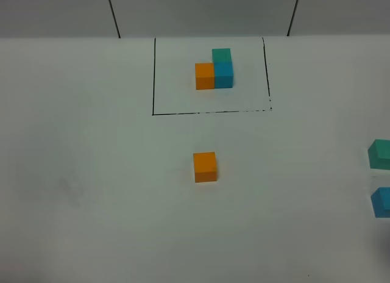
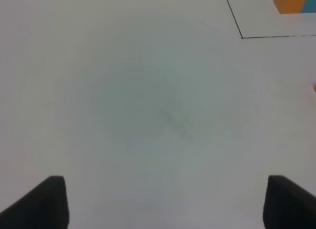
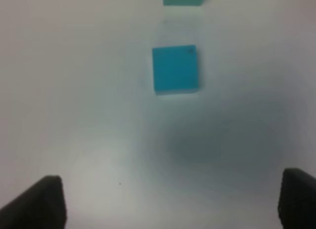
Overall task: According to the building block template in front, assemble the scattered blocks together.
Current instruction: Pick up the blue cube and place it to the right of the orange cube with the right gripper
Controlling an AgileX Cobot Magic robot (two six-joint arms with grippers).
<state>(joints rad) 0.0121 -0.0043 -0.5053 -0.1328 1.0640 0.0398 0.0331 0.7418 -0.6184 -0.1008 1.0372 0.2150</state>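
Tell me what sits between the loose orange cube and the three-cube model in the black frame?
Only bare table and the frame's front line separate the orange cube and the model, seen in the exterior high view.

In the high view the teal-green cube [image 1: 380, 154] and the sky-blue cube [image 1: 382, 202] are both cut by the right edge. The left wrist view catches only a corner of the black rectangle [image 2: 242, 36] and a clipped part of the building block template [image 2: 291, 2]. The left hand [image 2: 165, 194] shows only as two dark fingertips, wide apart, cropped by the picture's edge. The right wrist view is soft. The right hand [image 3: 173, 189] is cropped likewise, and the teal-green cube is cut to a strip.
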